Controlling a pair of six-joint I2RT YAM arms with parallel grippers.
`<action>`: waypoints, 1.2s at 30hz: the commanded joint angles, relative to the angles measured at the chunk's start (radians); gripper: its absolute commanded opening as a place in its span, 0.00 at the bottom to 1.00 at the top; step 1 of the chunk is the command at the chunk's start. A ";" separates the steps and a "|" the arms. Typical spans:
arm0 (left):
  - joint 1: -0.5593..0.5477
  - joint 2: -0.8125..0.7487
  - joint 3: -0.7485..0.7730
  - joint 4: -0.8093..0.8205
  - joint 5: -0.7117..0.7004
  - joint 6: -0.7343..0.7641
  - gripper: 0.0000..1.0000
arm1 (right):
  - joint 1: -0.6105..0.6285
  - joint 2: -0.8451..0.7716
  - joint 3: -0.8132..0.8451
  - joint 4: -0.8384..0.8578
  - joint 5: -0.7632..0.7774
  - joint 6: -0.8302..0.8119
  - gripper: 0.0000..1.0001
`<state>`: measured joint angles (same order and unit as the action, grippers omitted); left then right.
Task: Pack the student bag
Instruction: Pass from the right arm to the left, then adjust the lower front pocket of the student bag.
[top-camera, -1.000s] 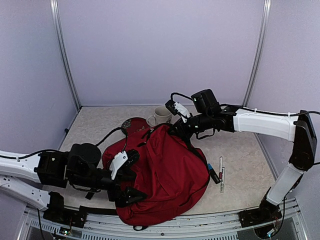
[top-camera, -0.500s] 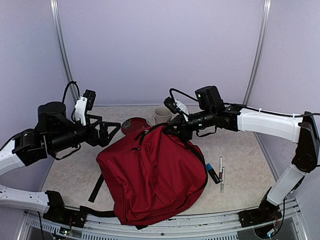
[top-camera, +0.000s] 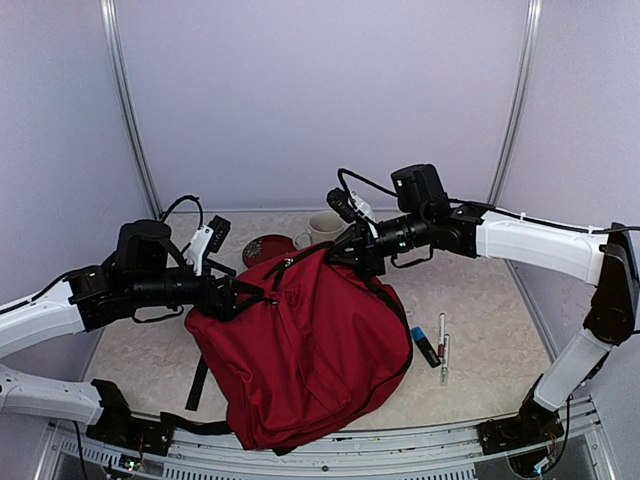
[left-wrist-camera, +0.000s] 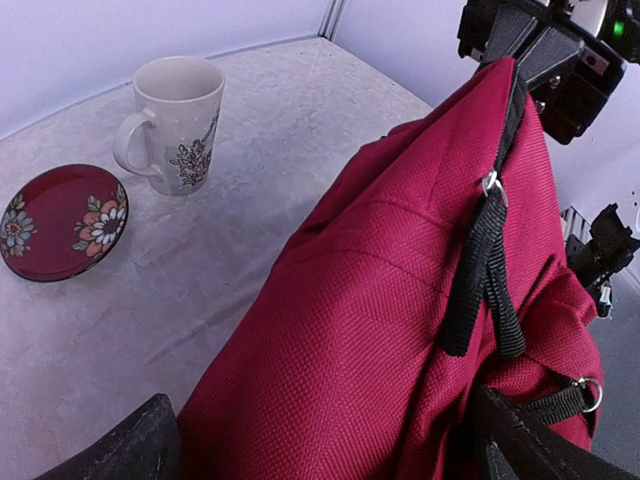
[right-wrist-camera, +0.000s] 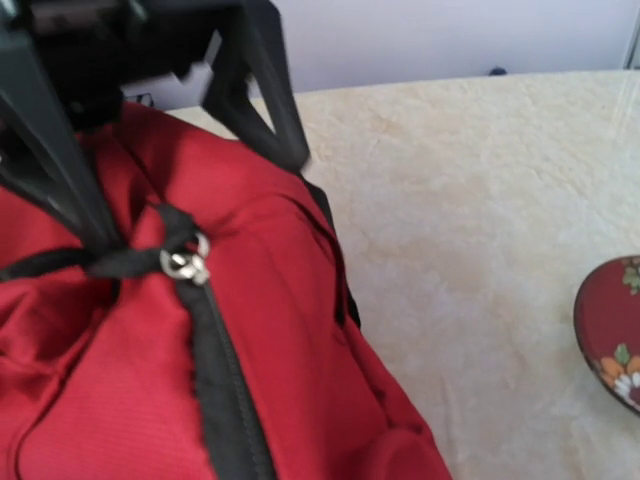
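The student bag (top-camera: 310, 350) is a large dark-red backpack with black straps, standing in the middle of the table. My right gripper (top-camera: 347, 254) is shut on its top and holds it up in a peak; it also shows in the left wrist view (left-wrist-camera: 525, 45). In its own view its fingers show at the top left and the bag (right-wrist-camera: 250, 360) with a black zipper fills the left part of the frame. My left gripper (top-camera: 236, 296) is at the bag's upper left edge. In the left wrist view the left gripper (left-wrist-camera: 335, 445) has its jaws wide apart with the bag's fabric (left-wrist-camera: 380, 330) between them.
A flowered white mug (top-camera: 325, 228) and a dark-red flowered plate (top-camera: 268, 248) stand behind the bag; both show in the left wrist view, the mug (left-wrist-camera: 175, 120) and the plate (left-wrist-camera: 62, 222). Pens (top-camera: 442, 345) and a small dark item (top-camera: 427, 346) lie right of the bag.
My left arm left the bag's front, swung up to the back left, then came down onto the bag's upper left edge. The right gripper kept its hold and the bag stands more upright.
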<state>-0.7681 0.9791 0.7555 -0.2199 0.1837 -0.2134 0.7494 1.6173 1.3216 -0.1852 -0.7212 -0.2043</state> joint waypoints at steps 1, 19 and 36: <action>0.000 0.064 0.007 0.068 0.035 0.039 0.97 | -0.013 -0.047 0.114 0.181 -0.078 -0.015 0.00; -0.200 -0.105 0.132 0.056 -0.188 -0.005 0.00 | -0.042 0.065 0.261 0.109 0.298 0.275 0.47; -0.496 -0.082 0.310 0.042 -0.699 0.028 0.00 | 0.350 -0.257 0.032 0.035 0.495 0.408 0.49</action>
<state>-1.2568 0.9474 0.9588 -0.3786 -0.3458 -0.2142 1.0004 1.4361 1.3937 -0.1661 -0.1753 0.2741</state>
